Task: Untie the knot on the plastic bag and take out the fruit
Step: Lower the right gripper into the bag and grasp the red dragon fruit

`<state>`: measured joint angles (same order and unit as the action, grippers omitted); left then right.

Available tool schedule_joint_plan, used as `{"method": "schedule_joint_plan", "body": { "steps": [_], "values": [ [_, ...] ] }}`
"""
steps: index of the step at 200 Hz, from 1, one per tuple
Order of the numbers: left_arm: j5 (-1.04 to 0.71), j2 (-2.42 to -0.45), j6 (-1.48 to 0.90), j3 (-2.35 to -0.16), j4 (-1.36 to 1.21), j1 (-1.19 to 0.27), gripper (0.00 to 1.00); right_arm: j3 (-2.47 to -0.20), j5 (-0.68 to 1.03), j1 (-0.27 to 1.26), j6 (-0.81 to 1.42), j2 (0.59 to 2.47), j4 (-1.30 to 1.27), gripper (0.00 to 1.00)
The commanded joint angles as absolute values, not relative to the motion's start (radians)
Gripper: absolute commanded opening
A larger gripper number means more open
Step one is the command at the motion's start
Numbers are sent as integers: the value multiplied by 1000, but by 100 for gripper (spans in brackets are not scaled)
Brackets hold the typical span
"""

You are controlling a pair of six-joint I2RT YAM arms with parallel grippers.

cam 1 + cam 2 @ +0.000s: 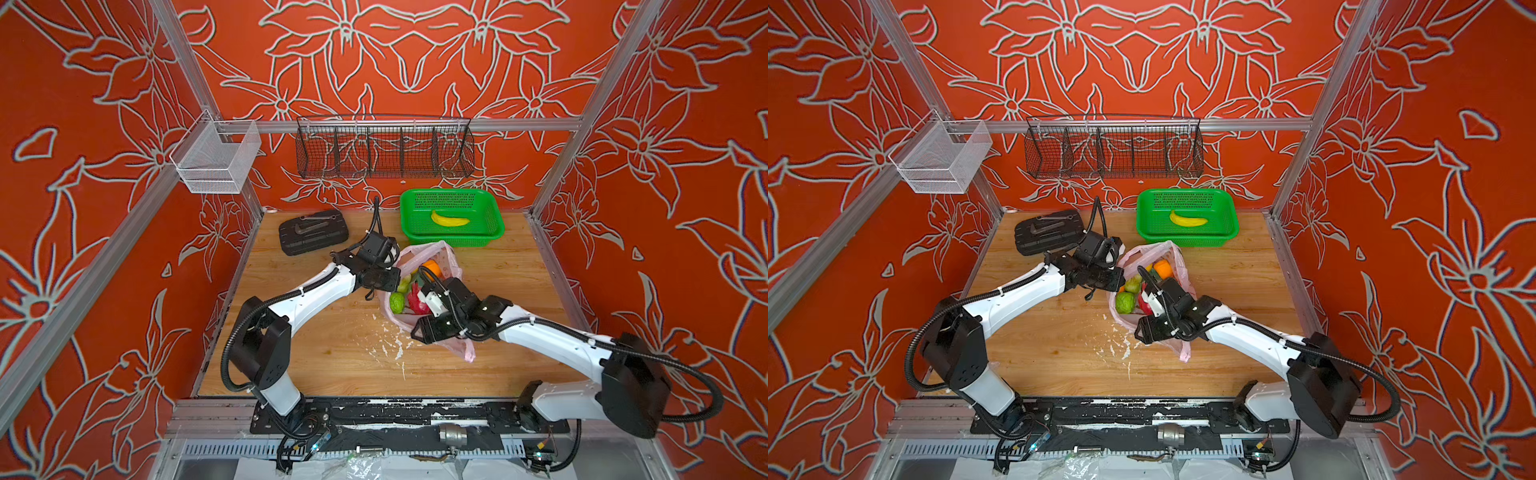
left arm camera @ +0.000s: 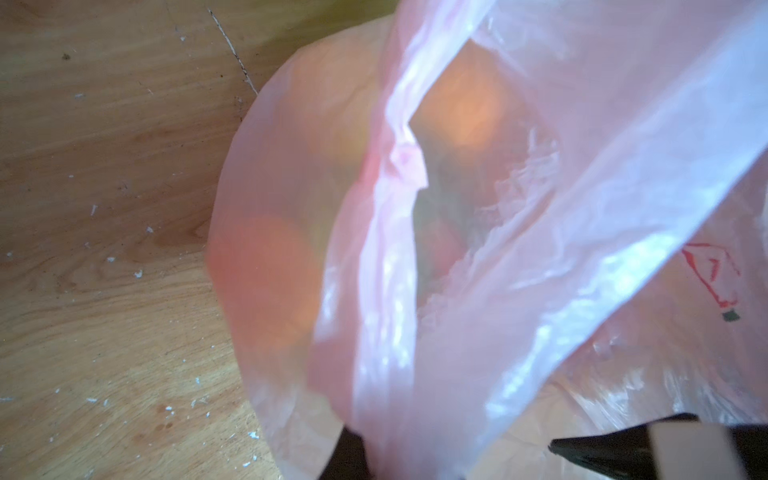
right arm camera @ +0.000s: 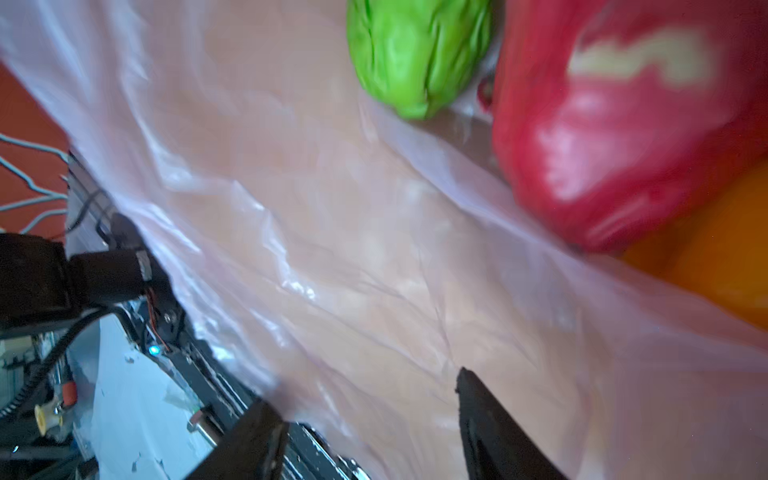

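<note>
In both top views the pink bag [image 1: 446, 254] sits mid-surface [image 1: 316, 357], just in front of a green basket [image 1: 492, 216] holding a banana [image 1: 449, 219]. Its mouth gapes, showing fruit [image 1: 397, 302]. The left hand [image 1: 394, 277] is at the bag's left rim and the right hand [image 1: 417, 332] at its near side.

Left wrist view: a taut strip of bag film runs down between the dark fingers [image 2: 623, 453], which stand wide apart.

Right wrist view: the fingers [image 3: 490, 424] are spread apart against the film, with green, red and orange fruit beyond.

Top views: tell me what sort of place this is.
Probably a robot test cell: metal frame posts, flower-printed red walls, and a left arm and right arm mounted at a wooden table.
</note>
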<state>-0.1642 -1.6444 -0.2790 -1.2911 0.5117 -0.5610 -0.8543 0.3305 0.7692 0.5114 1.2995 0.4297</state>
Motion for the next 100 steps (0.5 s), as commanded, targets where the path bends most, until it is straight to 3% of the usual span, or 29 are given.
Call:
{"method": "schedule_joint_plan", "body": {
  "steps": [1,41,75,100],
  "values": [
    [-188,-1599,-304,-1274,496,-555,14,-939,179,772,515,1244,400,73],
    [-178,-1597,-308,-1268,500,-556,14,-1040,37,771,521,1294,379,84],
    [-178,-1594,-328,-1270,499,-554,14,-1124,-78,770,496,1407,465,77],
    [-176,-1594,-358,-1270,496,-547,14,-1193,-164,769,475,1508,556,78]
  ]
}}
